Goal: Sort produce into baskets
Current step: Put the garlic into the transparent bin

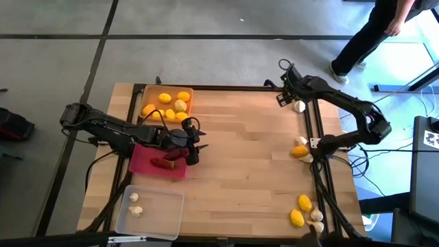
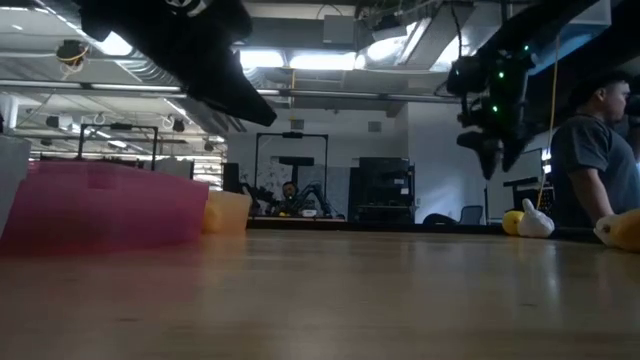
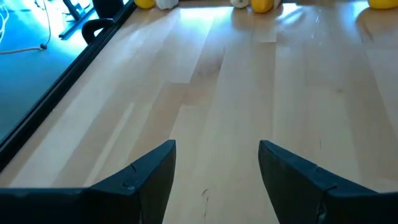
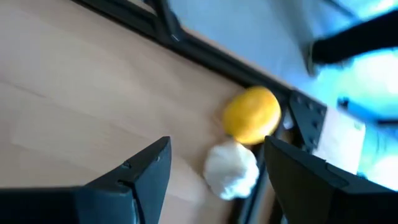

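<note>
Both sets of jaws stand apart with nothing between them: the left gripper (image 1: pixel 195 140) hangs over the near edge of the red-pink basket (image 1: pixel 144 159), its wrist view showing only bare wood between its fingers, and the right gripper (image 1: pixel 282 92) hovers at the far right corner of the table (image 1: pixel 240 137), where its wrist view frames a garlic bulb (image 4: pixel 231 169) touching a lemon (image 4: pixel 252 115). The sorting looks roughly half done. The orange basket (image 1: pixel 188 92) at the far left already holds a cluster of lemons, with one paler item among them that may be garlic, though the view from above is too coarse to be sure. The red-pink basket holds two dark red peppers (image 1: pixel 164 163). The clear basket (image 1: pixel 168 213) at the near left has two garlic bulbs in it. Still loose along the right edge are a garlic bulb near the right gripper (image 1: pixel 299 106), a lemon and two garlic bulbs halfway down (image 1: pixel 300 151), and two lemons with garlic at the near corner (image 1: pixel 305 211). No other peppers show on the open wood. Judging by its aim, the right arm is likeliest to take the far corner pair next.
</note>
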`<state>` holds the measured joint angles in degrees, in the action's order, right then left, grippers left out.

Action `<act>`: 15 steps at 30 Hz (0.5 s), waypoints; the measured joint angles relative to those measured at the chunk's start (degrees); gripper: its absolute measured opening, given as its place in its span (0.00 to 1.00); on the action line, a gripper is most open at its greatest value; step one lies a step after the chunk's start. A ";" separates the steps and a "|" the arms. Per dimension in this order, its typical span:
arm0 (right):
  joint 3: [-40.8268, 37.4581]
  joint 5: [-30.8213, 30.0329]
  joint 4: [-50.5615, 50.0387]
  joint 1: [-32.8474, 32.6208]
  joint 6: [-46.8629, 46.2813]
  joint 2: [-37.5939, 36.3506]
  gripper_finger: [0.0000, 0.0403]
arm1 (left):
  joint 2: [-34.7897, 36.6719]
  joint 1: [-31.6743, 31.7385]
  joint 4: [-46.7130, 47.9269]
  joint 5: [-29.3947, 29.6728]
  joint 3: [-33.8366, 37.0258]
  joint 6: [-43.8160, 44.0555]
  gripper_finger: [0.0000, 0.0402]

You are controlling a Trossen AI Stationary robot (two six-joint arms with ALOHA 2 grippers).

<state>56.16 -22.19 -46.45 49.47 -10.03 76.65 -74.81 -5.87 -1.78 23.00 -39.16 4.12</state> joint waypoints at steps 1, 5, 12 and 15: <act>0.02 0.18 -0.52 1.24 0.01 0.60 0.62 | 0.00 -0.02 -0.28 0.00 0.00 0.00 0.56; 0.00 0.54 -1.78 4.60 1.20 3.99 0.62 | 0.00 -0.02 -0.47 0.00 0.00 0.02 0.56; -0.01 -1.54 -1.45 4.56 1.15 7.89 0.62 | 0.00 -0.02 -0.44 0.00 0.00 0.20 0.56; 0.00 -1.80 -1.69 4.62 0.39 9.64 0.62 | 0.00 -0.02 -0.44 -0.02 0.00 0.19 0.56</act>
<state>56.16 -23.99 -48.14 54.08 -9.64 86.29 -74.81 -5.89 -2.22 22.99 -39.16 4.31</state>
